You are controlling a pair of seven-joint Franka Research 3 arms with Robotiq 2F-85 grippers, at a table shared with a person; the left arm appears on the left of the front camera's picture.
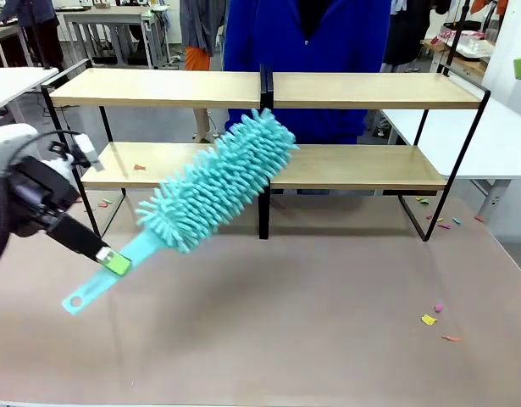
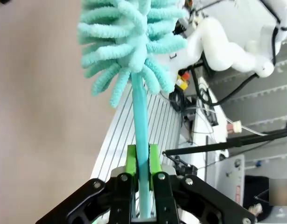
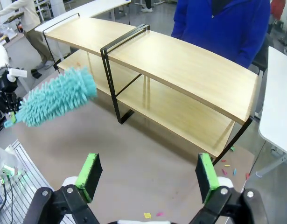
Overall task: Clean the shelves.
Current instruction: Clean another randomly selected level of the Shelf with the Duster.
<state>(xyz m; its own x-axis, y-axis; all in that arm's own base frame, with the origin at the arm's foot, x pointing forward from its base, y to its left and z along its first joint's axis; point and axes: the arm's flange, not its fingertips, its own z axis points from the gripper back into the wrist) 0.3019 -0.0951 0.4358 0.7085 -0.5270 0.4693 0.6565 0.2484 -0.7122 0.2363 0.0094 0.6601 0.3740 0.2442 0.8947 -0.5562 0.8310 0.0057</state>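
The shelves (image 1: 158, 87) stand across the far half of the table, a two-tier rack of light wood boards in a black frame. My left gripper (image 1: 114, 261) is shut on the handle of a teal fluffy duster (image 1: 218, 182), low at the left. The duster slants up to the right, and its head is in front of the lower board near the central post. In the left wrist view the green pads (image 2: 131, 161) clamp the teal handle below the duster head (image 2: 129, 42). My right gripper (image 3: 148, 175) is open and holds nothing, above the table and facing the shelves (image 3: 180, 60) and the duster (image 3: 57, 98).
A person in a blue top (image 1: 328, 34) stands behind the shelves. A small orange scrap (image 1: 140, 167) lies on the lower left board. Paper scraps (image 1: 428, 320) dot the brown table at the right, with more (image 1: 438, 222) by the rack's right foot. White tables flank both sides.
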